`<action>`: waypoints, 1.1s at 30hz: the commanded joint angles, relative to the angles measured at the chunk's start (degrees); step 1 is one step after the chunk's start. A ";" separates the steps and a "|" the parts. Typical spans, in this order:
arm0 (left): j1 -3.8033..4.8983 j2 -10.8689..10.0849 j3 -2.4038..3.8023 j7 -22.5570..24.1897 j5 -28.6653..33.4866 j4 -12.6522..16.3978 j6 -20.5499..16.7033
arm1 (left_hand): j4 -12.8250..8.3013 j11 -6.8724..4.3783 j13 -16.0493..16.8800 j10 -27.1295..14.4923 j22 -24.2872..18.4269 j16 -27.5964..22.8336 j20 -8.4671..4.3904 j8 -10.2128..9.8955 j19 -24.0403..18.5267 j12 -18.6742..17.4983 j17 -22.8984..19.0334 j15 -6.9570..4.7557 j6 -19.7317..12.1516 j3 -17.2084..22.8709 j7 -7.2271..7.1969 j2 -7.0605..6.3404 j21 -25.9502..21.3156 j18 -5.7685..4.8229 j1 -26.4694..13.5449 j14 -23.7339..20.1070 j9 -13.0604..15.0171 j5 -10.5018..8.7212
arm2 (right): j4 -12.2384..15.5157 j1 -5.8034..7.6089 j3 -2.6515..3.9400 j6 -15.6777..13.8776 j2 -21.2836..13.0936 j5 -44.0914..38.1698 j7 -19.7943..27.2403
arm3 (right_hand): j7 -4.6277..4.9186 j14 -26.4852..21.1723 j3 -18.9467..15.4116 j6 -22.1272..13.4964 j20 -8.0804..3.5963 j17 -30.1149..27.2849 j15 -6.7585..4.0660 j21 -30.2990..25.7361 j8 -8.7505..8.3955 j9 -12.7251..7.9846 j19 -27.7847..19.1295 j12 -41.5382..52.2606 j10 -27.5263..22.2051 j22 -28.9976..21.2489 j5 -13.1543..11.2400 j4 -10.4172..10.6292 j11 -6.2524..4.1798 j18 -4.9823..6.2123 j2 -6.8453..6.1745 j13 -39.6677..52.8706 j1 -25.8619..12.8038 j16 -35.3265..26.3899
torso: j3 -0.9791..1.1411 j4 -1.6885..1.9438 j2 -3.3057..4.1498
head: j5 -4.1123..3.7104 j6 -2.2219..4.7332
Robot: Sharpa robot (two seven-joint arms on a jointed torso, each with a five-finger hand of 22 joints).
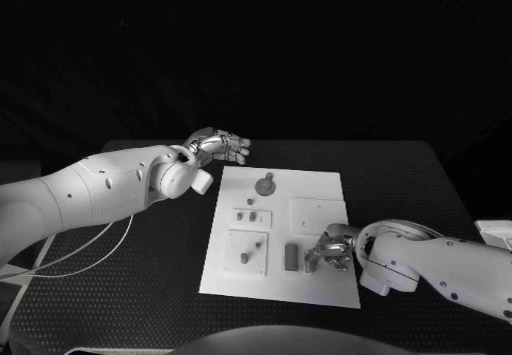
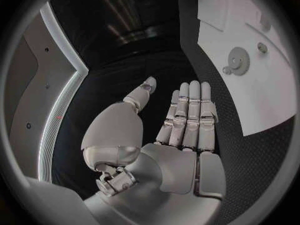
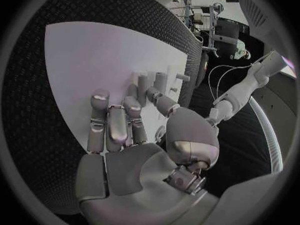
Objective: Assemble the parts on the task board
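The white task board (image 1: 280, 285) lies in the middle of the black table. On it are a round toothed part (image 1: 265, 184), a small peg (image 1: 251, 200), two pegs in a small plate (image 1: 248, 217), a plate with a peg (image 1: 246, 255) and a grey block (image 1: 291, 257). My right hand (image 1: 334, 250) hovers over the board's near right part, its fingers (image 3: 115, 125) stretched over the white surface. Its thumb and nearest finger reach several upright grey parts (image 3: 152, 81); whether they pinch one is unclear. My left hand (image 1: 220, 146) hovers flat and empty off the board's far left corner.
A flat square plate (image 1: 318, 214) sits on the board just beyond my right hand. The left wrist view has the toothed part (image 2: 237, 61) and a peg (image 2: 262, 47) beside my left hand (image 2: 184, 130). Bare black mat surrounds the board (image 2: 256, 95). A pale object (image 1: 493, 231) lies at the table's right edge.
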 commanded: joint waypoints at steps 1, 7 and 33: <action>0.05 0.06 0.04 0.27 0.27 0.10 0.92 | 0.42 -0.15 -0.08 -0.13 -0.07 -0.35 -0.07 0.33 -0.43 -0.06 0.10 0.36 -0.25 0.08 -0.04 0.04 0.02 -0.09 -0.46 0.01 -0.07 -0.09 | 0.53 -0.07 0.04 1.27 0.42 0.59 1.40 | 0.12 -0.12 -0.18 0.41 -0.33 0.01 -0.39 -0.14 0.26 -0.06 0.22 0.00 0.33 0.71 0.18 0.06 0.08 2.07 -0.10 -0.06 -0.57 0.28 | 0.01 0.01 0.01 | 0.05 -0.10; 0.05 -0.01 0.04 0.24 0.27 0.12 0.90 | 0.43 -0.15 -0.09 -0.14 -0.07 -0.38 -0.07 0.33 -0.44 -0.06 0.13 0.37 -0.25 0.08 -0.04 0.03 0.02 -0.09 -0.47 0.00 -0.08 -0.09 | 0.65 -0.07 0.04 1.42 0.35 0.61 1.38 | 0.11 -0.11 -0.15 0.42 -0.34 0.02 -0.40 -0.15 0.27 -0.06 0.22 0.01 0.34 0.71 0.18 0.11 0.07 2.07 -0.11 -0.06 -0.61 0.28 | 0.00 0.03 0.00 | 0.10 -0.21; 0.05 -0.06 0.04 0.20 0.27 0.16 0.92 | 0.47 -0.14 -0.10 -0.16 -0.08 -0.45 -0.06 0.35 -0.47 -0.06 0.23 0.38 -0.28 0.09 -0.03 0.03 0.02 -0.09 -0.48 -0.01 -0.11 -0.09 | 0.69 -0.07 0.04 1.69 0.35 1.14 1.85 | 0.14 -0.40 1.72 0.14 -0.61 -0.53 -0.46 -0.59 0.24 -0.33 0.62 -0.50 -0.10 0.63 0.19 6.25 0.09 2.07 -7.78 -0.42 -3.70 0.11 | 0.02 0.00 0.00 | 0.25 -0.41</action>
